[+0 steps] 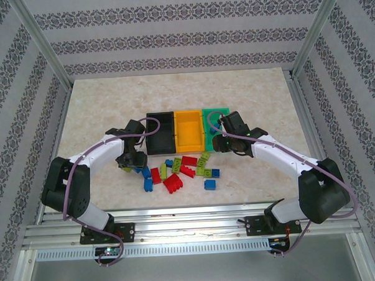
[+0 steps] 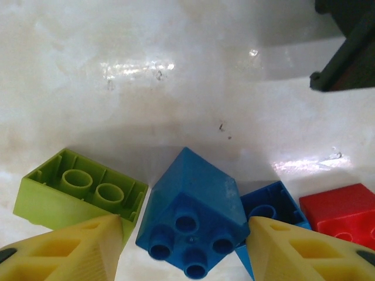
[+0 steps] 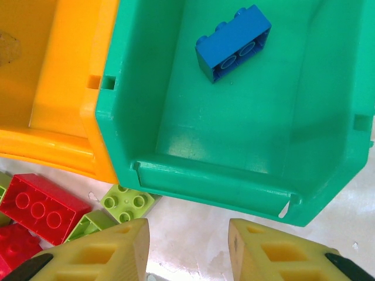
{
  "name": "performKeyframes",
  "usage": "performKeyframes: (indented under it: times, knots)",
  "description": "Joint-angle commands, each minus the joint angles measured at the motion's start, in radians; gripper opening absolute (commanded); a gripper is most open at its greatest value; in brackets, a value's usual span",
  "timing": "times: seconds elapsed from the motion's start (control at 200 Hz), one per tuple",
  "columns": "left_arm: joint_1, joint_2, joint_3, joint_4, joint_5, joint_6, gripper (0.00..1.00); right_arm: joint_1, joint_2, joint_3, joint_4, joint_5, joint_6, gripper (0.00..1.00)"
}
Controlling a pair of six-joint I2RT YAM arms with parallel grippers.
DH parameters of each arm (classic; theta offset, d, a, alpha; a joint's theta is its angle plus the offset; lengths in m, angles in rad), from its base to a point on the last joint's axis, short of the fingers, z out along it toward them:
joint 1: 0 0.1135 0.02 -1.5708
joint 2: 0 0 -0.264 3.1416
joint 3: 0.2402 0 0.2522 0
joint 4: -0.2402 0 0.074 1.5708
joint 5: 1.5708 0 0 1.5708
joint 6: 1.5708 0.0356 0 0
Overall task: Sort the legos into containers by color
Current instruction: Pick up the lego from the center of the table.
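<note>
Blue studded plastic brick (image 2: 193, 205) sits tilted on the pale counter (image 2: 176, 88) between the left gripper's (image 2: 184, 221) parted yellow fingers; whether they pinch it I cannot tell. Its lower studs are in full view. A lime brick (image 2: 76, 187) lies just beside it. The right gripper (image 3: 188, 228), jaws apart and empty, hovers at the green plastic bin (image 3: 205, 181), where one blue three-stud-long brick (image 3: 234, 44) lies. Three bins stand in a row: black bin (image 1: 160, 132), orange bin (image 3: 64, 88), green.

Lab-style robot test cell; aluminium-profile frame (image 1: 43, 41); patterned panels (image 1: 170, 29) around marble-look tabletop (image 1: 173, 91); left arm (image 1: 100, 147), right arm (image 1: 281, 155) bolted to rail (image 1: 191, 224).
</note>
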Motion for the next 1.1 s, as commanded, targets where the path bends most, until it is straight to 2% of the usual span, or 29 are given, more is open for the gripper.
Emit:
performKeyframes:
  times: [0.0,0.135,0.28,0.55,0.64,0.719,0.774,0.919,1.094]
  knots:
    - [-0.01,0.071,0.021,-0.006,0.052,0.004,0.58,0.012,-0.02,-0.002,0.011,0.019,0.001,0.41]
    - [-0.009,0.082,0.035,0.001,0.037,0.007,0.57,0.012,-0.045,-0.02,0.009,0.033,0.004,0.41]
    - [-0.011,0.081,0.046,0.003,0.061,0.006,0.5,0.013,-0.053,-0.028,0.006,0.038,0.006,0.41]
    - [-0.011,0.02,-0.001,-0.031,0.042,-0.009,0.47,0.012,-0.058,-0.028,0.01,0.04,0.007,0.41]
    - [-0.01,0.002,-0.014,-0.021,0.04,-0.015,0.41,0.012,-0.054,-0.028,0.016,0.037,0.007,0.41]
    - [-0.012,-0.002,-0.003,-0.021,0.052,-0.022,0.29,0.013,-0.051,-0.026,0.016,0.034,0.007,0.41]
    - [-0.011,-0.01,0.01,-0.022,0.06,-0.025,0.24,0.011,-0.054,-0.028,0.018,0.035,0.007,0.41]
    - [-0.012,-0.042,0.082,-0.039,0.079,-0.024,0.17,0.012,-0.065,-0.033,0.013,0.048,0.003,0.41]
    - [-0.054,-0.069,0.242,-0.026,0.126,-0.045,0.16,-0.008,-0.098,-0.051,-0.002,0.082,0.02,0.41]
